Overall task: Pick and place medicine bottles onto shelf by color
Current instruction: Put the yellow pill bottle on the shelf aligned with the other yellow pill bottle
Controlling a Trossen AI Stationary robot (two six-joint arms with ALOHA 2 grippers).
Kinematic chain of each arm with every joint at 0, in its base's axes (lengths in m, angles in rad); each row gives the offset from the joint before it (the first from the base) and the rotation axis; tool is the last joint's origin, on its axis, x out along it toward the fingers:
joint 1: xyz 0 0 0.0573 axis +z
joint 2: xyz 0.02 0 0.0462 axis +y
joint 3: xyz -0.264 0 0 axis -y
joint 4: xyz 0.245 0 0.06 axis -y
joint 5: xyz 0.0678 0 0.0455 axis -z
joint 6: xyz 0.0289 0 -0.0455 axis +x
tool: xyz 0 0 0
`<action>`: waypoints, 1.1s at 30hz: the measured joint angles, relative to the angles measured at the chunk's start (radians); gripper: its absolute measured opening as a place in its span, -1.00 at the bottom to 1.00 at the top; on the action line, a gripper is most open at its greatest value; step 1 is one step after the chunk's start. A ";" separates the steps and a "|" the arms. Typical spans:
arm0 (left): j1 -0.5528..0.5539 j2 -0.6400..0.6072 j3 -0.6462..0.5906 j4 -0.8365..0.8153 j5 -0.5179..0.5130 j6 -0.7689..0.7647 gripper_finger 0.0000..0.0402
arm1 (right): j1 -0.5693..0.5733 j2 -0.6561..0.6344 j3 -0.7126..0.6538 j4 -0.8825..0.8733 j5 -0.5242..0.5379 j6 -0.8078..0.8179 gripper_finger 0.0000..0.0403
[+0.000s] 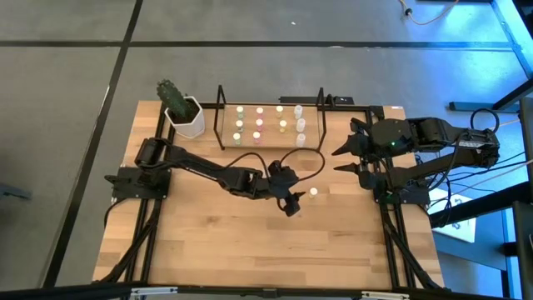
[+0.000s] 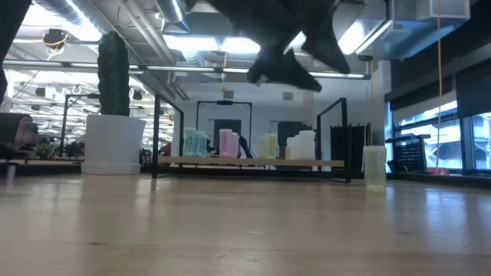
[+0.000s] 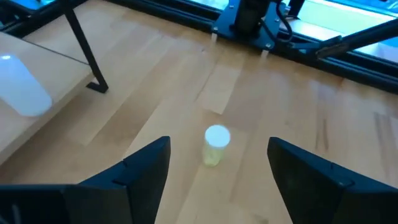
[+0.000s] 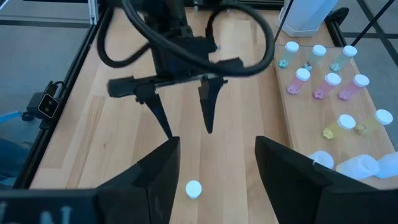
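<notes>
A lone yellow bottle (image 1: 314,192) is seen standing upright on the bare desk (image 1: 216,242), right of the middle and well apart from the shelf (image 1: 271,117). The left claw (image 1: 293,205) is held above the desk just beside this bottle, raised clear of the wood; its fingers (image 3: 140,171) are spread wide with nothing gripped, and in the left wrist view the bottle (image 3: 216,145) shows ahead of them, untouched. The shelf is set along the far edge of the desk, with the other bottles (image 4: 329,81) stood on its wooden floor in rows: green ones toward the cactus pot (image 1: 185,115) at the far left corner, then pink, yellow and white. The right claw (image 1: 341,158) is held near the right edge, pointing toward the middle; its fingers are parted and nothing is held.
</notes>
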 joint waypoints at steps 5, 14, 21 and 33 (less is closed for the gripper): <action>0.004 0.000 -0.086 0.143 0.002 0.012 0.31 | 0.000 0.000 0.000 0.000 0.000 0.000 0.04; 0.004 0.035 -0.134 0.284 0.025 0.111 0.31 | 0.000 0.000 0.000 0.000 0.000 0.000 0.04; 0.004 0.115 -0.124 0.401 0.027 0.194 0.31 | 0.000 0.000 0.000 0.009 0.000 0.000 0.04; 0.002 0.196 -0.125 0.462 0.053 0.194 0.31 | 0.000 0.000 0.000 0.009 0.000 0.000 0.04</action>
